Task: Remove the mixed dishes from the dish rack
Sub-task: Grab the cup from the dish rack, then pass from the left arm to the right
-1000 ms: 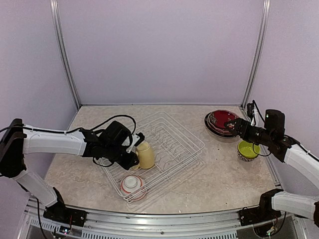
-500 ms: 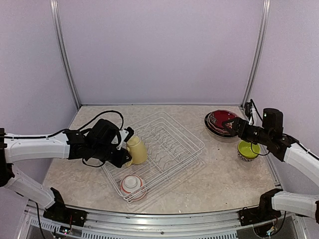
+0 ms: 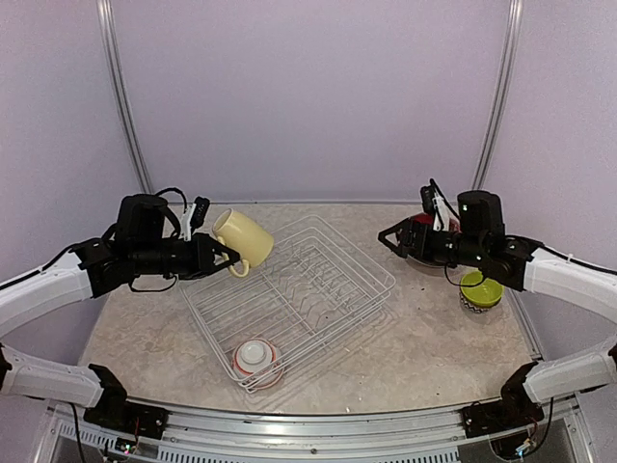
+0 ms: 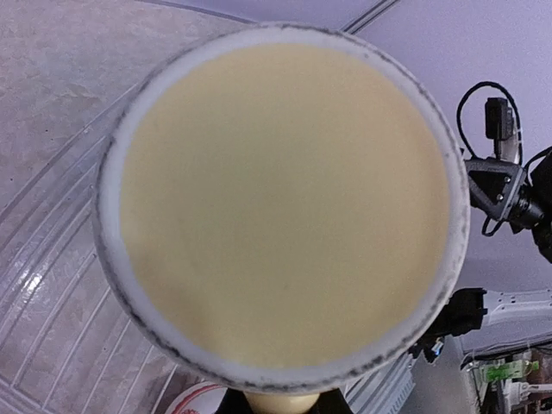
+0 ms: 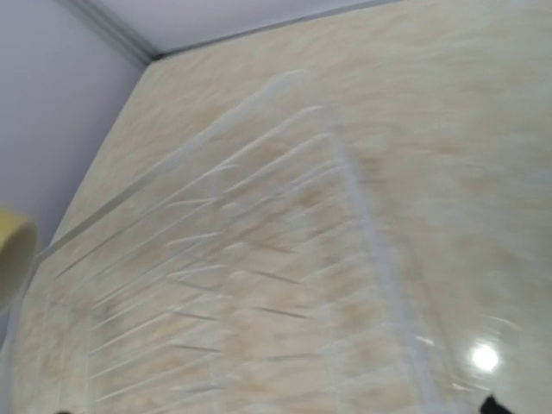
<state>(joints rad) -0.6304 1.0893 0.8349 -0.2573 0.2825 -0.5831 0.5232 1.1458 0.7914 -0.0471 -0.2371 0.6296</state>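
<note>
My left gripper (image 3: 220, 257) is shut on the pale yellow mug (image 3: 242, 238) and holds it tilted in the air above the far left corner of the white wire dish rack (image 3: 354, 248). In the left wrist view the mug's round base (image 4: 285, 198) fills the frame and hides the fingers. A red-white bowl (image 3: 255, 356) sits upside down in the rack's near corner and also shows in the left wrist view (image 4: 191, 402). My right gripper (image 3: 389, 238) is open and empty, in the air just right of the rack. Behind it is the stack of dark red plates (image 3: 427, 228).
A lime green bowl (image 3: 479, 289) sits on the table at the right, near my right forearm. The right wrist view looks down on the rack's tines (image 5: 259, 276), blurred, with the mug's edge (image 5: 12, 259) at the far left. Purple walls enclose the table.
My left gripper has lifted the mug up out of the rack and drawn it left and back. My right arm has swung left from the plate stack toward the rack.
</note>
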